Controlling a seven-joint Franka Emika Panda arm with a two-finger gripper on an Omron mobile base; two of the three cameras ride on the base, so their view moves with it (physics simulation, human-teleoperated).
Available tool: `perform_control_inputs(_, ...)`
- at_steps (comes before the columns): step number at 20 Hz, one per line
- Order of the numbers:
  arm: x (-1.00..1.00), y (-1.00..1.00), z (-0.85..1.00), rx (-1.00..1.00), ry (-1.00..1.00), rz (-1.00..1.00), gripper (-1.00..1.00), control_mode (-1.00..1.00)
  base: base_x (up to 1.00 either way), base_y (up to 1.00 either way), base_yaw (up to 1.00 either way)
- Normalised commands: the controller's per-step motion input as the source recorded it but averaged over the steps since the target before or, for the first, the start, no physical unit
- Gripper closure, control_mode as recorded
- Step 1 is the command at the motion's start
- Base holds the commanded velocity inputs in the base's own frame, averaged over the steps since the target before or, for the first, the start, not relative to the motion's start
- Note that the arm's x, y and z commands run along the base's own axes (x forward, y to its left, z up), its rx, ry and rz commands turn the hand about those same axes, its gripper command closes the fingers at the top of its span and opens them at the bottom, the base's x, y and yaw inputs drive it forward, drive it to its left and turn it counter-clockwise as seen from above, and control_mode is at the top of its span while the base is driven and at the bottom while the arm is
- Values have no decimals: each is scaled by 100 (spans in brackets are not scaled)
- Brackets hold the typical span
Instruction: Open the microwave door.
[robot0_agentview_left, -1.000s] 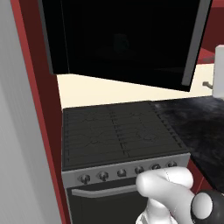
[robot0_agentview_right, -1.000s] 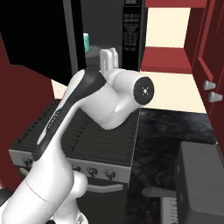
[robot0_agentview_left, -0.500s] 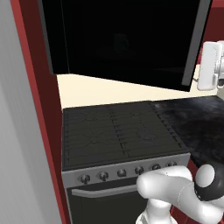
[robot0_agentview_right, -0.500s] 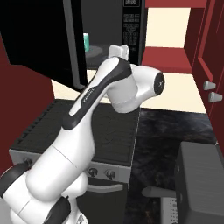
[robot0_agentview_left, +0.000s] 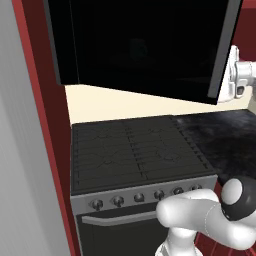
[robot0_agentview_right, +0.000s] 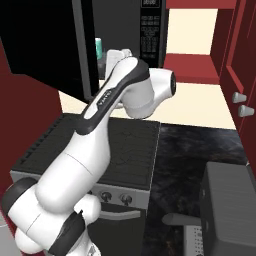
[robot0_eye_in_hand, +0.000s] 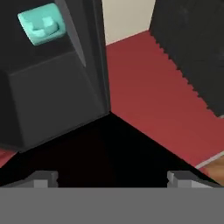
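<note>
Most of the swing looks done: the microwave door (robot0_agentview_left: 145, 47) hangs open above the stove (robot0_agentview_left: 135, 152), its inside showing a teal object (robot0_eye_in_hand: 42, 25), while the end effector (robot0_eye_in_hand: 111, 177) sits behind its free edge, fingers apart and empty.

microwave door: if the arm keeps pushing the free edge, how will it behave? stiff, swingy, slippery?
The microwave door looks like a flat rigid panel, so it likely won't flex. It already stands swung out from the cavity, so it probably pivots freely. Its glossy black face may let the open end effector slide.
</note>
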Motion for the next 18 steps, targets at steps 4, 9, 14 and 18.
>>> perform_control_inputs(4, -46, 64, 7, 0, 2, 32, -100, -100, 0, 0, 0)
perform_control_inputs(9, -95, 43, 34, 1, 0, 36, -100, -100, 0, 0, 0)
perform_control_inputs(14, -79, 93, 30, 4, 0, 26, -100, -100, 0, 0, 0)
perform_control_inputs(18, -33, 100, 6, 0, 0, 11, -100, -100, 0, 0, 0)
